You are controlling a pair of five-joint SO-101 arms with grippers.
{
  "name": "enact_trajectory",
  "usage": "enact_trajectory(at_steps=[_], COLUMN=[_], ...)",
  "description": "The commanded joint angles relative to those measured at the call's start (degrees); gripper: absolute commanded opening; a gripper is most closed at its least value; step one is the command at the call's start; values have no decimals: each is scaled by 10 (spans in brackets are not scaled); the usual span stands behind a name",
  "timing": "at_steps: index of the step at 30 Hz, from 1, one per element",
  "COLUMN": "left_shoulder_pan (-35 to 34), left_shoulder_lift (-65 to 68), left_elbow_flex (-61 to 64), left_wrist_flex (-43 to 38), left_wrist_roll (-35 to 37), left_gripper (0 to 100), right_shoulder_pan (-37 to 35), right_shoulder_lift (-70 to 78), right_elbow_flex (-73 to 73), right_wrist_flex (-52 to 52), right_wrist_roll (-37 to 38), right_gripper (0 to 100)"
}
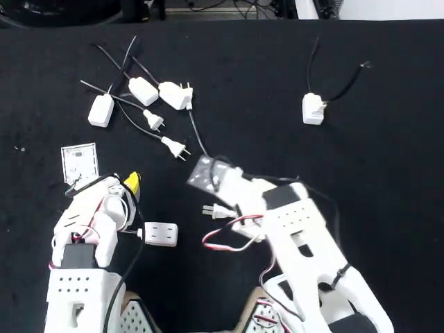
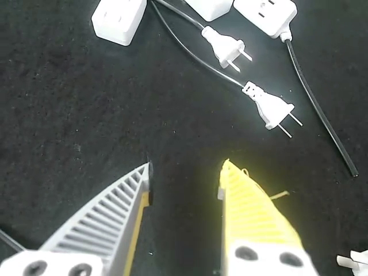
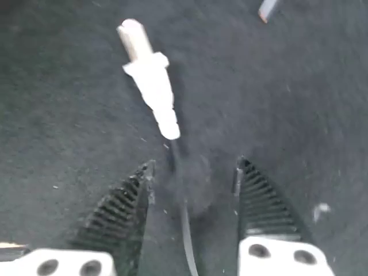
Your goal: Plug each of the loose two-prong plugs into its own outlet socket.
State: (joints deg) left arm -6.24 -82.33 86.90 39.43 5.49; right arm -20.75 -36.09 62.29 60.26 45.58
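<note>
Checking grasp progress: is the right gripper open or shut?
Open. The right gripper has its fingers apart; the two-prong plug lies loose beyond them.

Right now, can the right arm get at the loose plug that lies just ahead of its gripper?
Probably yes. The right gripper is open, the plug lies just ahead on the table and nothing sits between them; only its cable runs back under the gripper.

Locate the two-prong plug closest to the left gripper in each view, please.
High view: the nearest plug, left of centre, just below the second plug.
Left wrist view: nearest plug beyond the left gripper, yellow finger's side.
Right wrist view: a different plug lies there.
Shared landmark: the second plug beside it.
</note>
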Motion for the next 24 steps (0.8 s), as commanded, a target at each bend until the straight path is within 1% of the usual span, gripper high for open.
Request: enact_trajectory(at_steps=[1, 9, 11, 14, 18, 24], left_shoulder_pan=[-5, -5, -5, -5, -5, -5], left_shoulder_lift=[-6, -6, -6, -6, -6, -6], left_elbow_flex=[-7, -4, 2, 7, 7, 7], left_wrist_flex=[-6, -15, -24, -31, -30, -30], left_wrist_roll=[2, 2, 2, 2, 2, 2], left_gripper=[202, 202, 202, 202, 202, 202], right_shoulder_pan=[-44, -55, -67, -87, -107, -105], right_shoulder_lift=[1, 6, 6, 6, 6, 7], right_elbow_flex=[-11, 24, 26, 27, 27, 31], right_wrist_flex=[-12, -116, -117, -120, -120, -120], right_wrist_roll=[5, 3, -3, -33, -33, -22], right_gripper=[208, 208, 207, 208, 206, 206])
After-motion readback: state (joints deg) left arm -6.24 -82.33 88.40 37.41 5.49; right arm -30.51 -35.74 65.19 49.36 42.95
